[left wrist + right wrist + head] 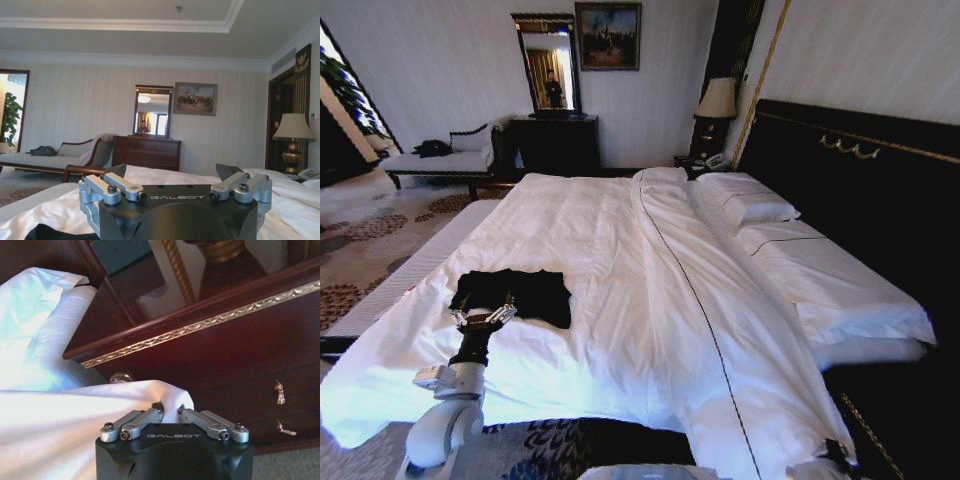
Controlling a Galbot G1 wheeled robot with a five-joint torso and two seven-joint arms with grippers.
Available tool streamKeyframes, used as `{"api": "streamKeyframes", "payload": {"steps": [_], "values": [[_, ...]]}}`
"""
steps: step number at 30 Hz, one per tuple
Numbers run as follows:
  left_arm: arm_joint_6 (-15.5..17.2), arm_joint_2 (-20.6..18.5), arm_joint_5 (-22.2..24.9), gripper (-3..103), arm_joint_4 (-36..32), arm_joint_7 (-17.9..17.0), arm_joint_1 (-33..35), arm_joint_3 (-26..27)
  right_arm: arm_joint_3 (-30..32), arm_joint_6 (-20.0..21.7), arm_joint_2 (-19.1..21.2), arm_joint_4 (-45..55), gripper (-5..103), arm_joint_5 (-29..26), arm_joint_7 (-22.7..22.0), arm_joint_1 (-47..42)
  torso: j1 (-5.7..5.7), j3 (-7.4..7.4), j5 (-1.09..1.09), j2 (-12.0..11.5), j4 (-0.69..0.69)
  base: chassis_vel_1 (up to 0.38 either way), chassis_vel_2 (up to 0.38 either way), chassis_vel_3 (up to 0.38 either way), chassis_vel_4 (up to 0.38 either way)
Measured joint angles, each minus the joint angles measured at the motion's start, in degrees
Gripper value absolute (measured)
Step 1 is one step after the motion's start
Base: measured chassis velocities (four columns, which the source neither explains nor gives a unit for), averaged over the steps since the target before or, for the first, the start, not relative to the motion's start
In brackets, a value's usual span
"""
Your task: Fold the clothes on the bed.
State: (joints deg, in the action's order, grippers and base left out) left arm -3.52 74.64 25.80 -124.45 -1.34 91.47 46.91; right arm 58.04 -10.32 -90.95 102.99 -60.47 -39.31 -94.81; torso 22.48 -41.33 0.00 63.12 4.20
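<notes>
The black T-shirt (515, 293) lies bunched in a dark, roughly folded patch on the white duvet (620, 290), near the foot end of the bed (880, 180) and well apart from the pillows (750, 200) up by the headboard. The left gripper (485, 318) hangs right at the near edge of the T-shirt, its arm coming up from below the mattress edge. In the left wrist view that gripper (175, 175) sits level with its fingers (116, 172) spread wide apart, nothing between them, and a sliver of black cloth (45, 233) just below its body. Beyond the long side of the bed across from me stand a dark dresser (146, 152) with a mirror (153, 111) and a chaise longue (55, 159). Over on the far side of the bed from the T-shirt, the right gripper (172, 411) is low beside a dark wooden nightstand (225, 340) with gilt trim. Its finger links are drawn in close, and a fold of the white duvet (100, 410) sits right at its tips; whether it is pinching that fold, I cannot tell.
</notes>
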Motion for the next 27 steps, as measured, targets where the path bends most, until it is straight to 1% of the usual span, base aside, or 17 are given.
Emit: {"api": "streamKeyframes", "payload": {"steps": [2, 4, 5, 6, 7, 8, 9, 11, 14, 15, 17, 18, 19, 20, 24, 26, 27], "values": [[0.00, -0.35, 0.05, 100, 0.42, 0.00, -0.02, 0.24, 0.01, -0.38, -0.31, 0.77, 15, 1.11, -0.02, -0.46, 0.00, 0.00, 0.00, 0.00, 0.01, 0.000, 0.000, 0.000, 0.000], [0.00, -0.41, 0.07, 100, 0.48, 0.00, -0.03, 0.28, 0.00, -0.47, -0.38, 0.98, 15, 1.28, -0.02, -0.62, 0.00, 0.00, 0.00, 0.00, 0.01, 0.000, 0.000, 0.000, 0.000], [-0.02, -0.51, 0.11, 100, 0.62, 0.00, -0.09, 0.37, -0.05, -0.68, -0.60, 1.64, 20, 1.66, -0.01, -1.05, 0.00, 0.00, 0.00, 0.00, 0.01, 0.000, 0.000, 0.000, 0.000], [-0.07, -0.67, 0.23, 100, 1.12, -0.01, -0.33, 0.54, -0.17, -1.06, -1.07, 5.39, 32, 2.31, -0.43, -2.70, 0.00, 0.00, 0.01, 0.00, 0.02, 0.000, 0.000, 0.000, 0.000], [-0.08, -0.65, 0.23, 100, 1.30, -0.01, -0.39, 0.54, -0.12, -1.10, -1.11, 7.05, 32, 2.65, -0.87, -3.20, 0.00, 0.00, -0.01, 0.00, 0.01, 0.000, 0.000, 0.000, 0.000], [-0.09, -0.55, 0.23, 100, 1.50, -0.02, -0.43, 0.53, 0.13, -1.11, -1.14, 9.76, 37, 3.29, -1.55, -4.02, 0.00, 0.00, 0.00, 0.00, 0.01, 0.000, 0.000, 0.000, 0.000], [-0.09, -0.55, 0.23, 100, 1.50, -0.02, -0.43, 0.53, 0.13, -1.11, -1.14, 9.76, 37, 3.29, -1.55, -4.02, 0.00, 0.00, 0.00, 0.00, 0.01, 0.000, 0.000, 0.000, 0.000], [-0.11, -0.35, 0.18, 100, 1.66, -0.02, -0.44, 0.50, 0.75, -1.01, -1.14, 13.10, 42, 3.93, -2.45, -5.07, 0.00, 0.00, 0.00, 0.00, 0.00, 0.000, 0.000, 0.000, 0.000], [-0.13, 0.02, -0.01, 100, 1.98, -0.02, -0.48, 0.44, 3.78, 0.42, -1.15, 18.56, 59, 4.40, -6.48, -6.90, 0.00, 0.00, 0.00, 0.00, -0.01, 0.000, 0.000, 0.000, 0.000], [-0.13, 0.02, -0.01, 100, 1.98, -0.02, -0.48, 0.44, 3.78, 0.42, -1.15, 18.56, 59, 4.40, -6.48, -6.90, 0.00, 0.00, 0.00, 0.00, -0.01, 0.000, 0.000, 0.000, 0.000], [-0.13, 0.13, -0.05, 100, 2.03, -0.02, -0.50, 0.44, 6.07, 1.15, -0.96, 19.65, 70, 3.67, -9.21, -7.14, 0.00, 0.00, 0.00, 0.00, -0.01, 0.000, 0.000, 0.000, 0.000], [-0.13, 0.18, -0.10, 100, 2.03, -0.03, -0.50, 0.45, 7.15, 1.46, -0.69, 20.07, 70, 2.91, -10.37, -7.51, 0.00, 0.00, -0.04, 0.00, 0.02, 0.000, 0.000, 0.000, 0.000], [-0.13, 0.23, -0.17, 100, 2.03, -0.03, -0.51, 0.44, 7.63, 1.93, -0.44, 20.41, 75, 1.99, -11.39, -8.06, 0.00, 0.00, -0.04, 0.00, 0.03, 0.000, 0.000, 0.000, 0.000], [-0.13, 0.23, -0.17, 100, 2.03, -0.03, -0.51, 0.44, 7.63, 1.93, -0.44, 20.41, 75, 1.99, -11.39, -8.06, 0.00, 0.00, -0.04, 0.00, 0.03, 0.000, 0.000, 0.000, 0.000], [0.09, 0.74, -0.70, 100, 1.84, -0.03, -0.55, 0.17, 7.59, 3.13, -0.49, 20.30, 95, 1.00, -13.75, -9.23, -0.01, 0.00, -0.01, 0.00, 0.00, 0.000, 0.000, 0.000, 0.000], [0.11, 0.88, -0.82, 100, 1.77, -0.03, -0.53, 0.08, 7.43, 3.29, -0.61, 20.01, 95, 1.15, -14.10, -9.23, 0.00, 0.00, 0.00, 0.00, 0.01, 0.000, 0.000, 0.000, 0.000], [0.12, 1.00, -0.94, 100, 1.65, -0.03, -0.49, 0.00, 7.27, 3.40, -0.67, 19.78, 99, 1.25, -14.35, -9.22, -0.01, 0.00, 0.00, 0.00, 0.01, 0.000, 0.000, 0.000, 0.000]]}}
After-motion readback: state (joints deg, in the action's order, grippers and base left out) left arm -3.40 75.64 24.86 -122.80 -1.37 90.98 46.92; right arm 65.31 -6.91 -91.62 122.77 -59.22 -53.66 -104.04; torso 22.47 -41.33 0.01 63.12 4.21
